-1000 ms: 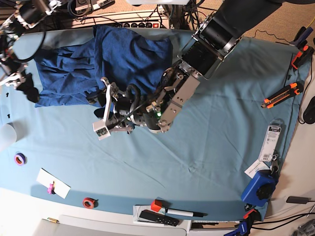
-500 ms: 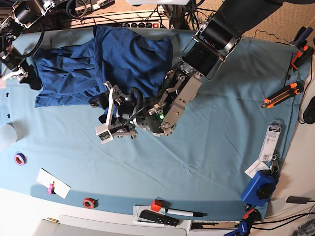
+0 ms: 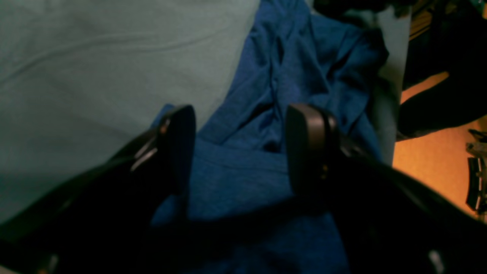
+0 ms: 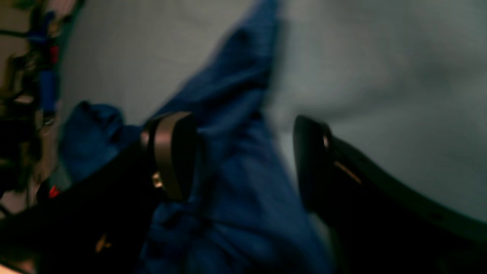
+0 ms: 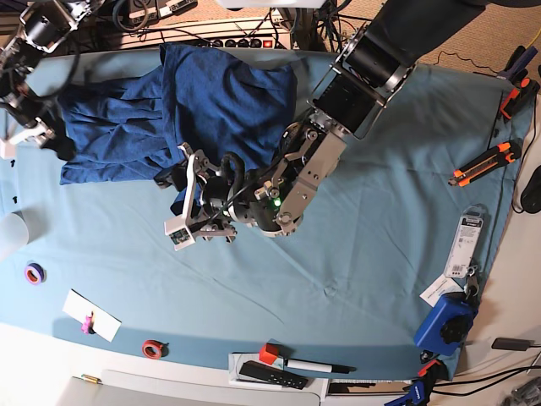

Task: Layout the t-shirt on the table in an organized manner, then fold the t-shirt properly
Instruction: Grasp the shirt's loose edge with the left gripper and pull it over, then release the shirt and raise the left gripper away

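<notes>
Soft wrinkled navy t-shirt [image 5: 169,110], smooth teal table [image 5: 372,211], possibly bunched sleeves.

Floor [image 5: 499,38] beyond the far edge is tan carpet. A power strip [image 5: 241,41] and tangled cables [image 5: 203,17] lie there.

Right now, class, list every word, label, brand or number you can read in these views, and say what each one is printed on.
None can be read.
White packaged item at the table's right edge: printing too small.
White tag beside the blue device: too small.
White card near the front edge: no legible text.
T-shirt: no print visible.
Both wrist views: dark, blurred, no text.
</notes>
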Controlling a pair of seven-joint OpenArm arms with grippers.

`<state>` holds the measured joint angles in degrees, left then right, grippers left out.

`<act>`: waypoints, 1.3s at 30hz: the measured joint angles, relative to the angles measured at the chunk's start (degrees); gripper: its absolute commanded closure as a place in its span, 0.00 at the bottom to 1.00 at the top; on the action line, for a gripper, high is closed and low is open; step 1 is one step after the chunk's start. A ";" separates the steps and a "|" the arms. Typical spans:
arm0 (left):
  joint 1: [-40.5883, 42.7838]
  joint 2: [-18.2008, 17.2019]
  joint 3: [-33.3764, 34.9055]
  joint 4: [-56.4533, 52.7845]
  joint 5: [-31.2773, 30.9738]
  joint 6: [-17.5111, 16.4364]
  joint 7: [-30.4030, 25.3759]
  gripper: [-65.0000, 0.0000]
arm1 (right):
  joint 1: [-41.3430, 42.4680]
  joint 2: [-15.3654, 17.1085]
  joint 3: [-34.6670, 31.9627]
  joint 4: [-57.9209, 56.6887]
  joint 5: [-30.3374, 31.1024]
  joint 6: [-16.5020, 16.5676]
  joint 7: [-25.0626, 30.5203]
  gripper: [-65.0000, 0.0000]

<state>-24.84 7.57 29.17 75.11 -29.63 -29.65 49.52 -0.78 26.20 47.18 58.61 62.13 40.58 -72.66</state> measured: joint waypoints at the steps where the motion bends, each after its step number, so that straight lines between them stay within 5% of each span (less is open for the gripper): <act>1: -0.20 0.00 0.00 0.00 0.00 0.02 -0.02 0.42 | 0.26 -0.35 -1.42 0.20 0.20 0.04 0.28 0.39; 9: -1.09 0.00 0.00 0.00 2.56 0.02 0.00 0.43 | 0.31 -0.35 -5.57 0.31 4.28 0.20 -2.47 0.42; 12: -1.09 0.00 0.00 0.00 3.56 4.04 -0.79 0.43 | 0.20 -0.37 -5.60 0.22 4.55 -0.15 -4.31 0.69; 15: -1.31 0.00 -1.16 0.04 3.65 4.52 -0.98 0.43 | -0.17 -0.48 -5.66 -0.04 3.32 0.11 -5.51 1.00; 19: -1.40 0.00 -6.21 0.90 3.50 4.35 1.66 0.43 | -0.17 -0.37 -5.73 -0.02 4.24 -0.04 -5.79 1.00; 23: -1.44 -1.27 -12.37 3.58 -3.04 2.67 3.69 0.43 | -0.57 -0.39 -5.73 0.46 9.53 -0.31 -6.71 1.00; 28: -1.18 -7.96 -20.37 4.37 -6.97 1.53 9.73 0.43 | -1.11 -1.60 -6.16 5.44 20.92 -0.94 -8.31 1.00; 32: 0.02 -12.92 -24.00 4.35 -9.97 0.00 10.88 0.43 | -1.44 -1.79 -6.12 12.57 20.87 -0.76 -8.09 1.00; 39: 3.91 -21.49 -25.16 4.37 -12.76 -0.20 10.80 0.43 | -6.12 -10.49 -6.29 31.12 20.59 -0.87 -8.39 1.00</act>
<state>-20.93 -13.91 4.01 79.48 -42.39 -29.85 60.31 -6.90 15.70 40.88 89.73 82.72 39.70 -81.06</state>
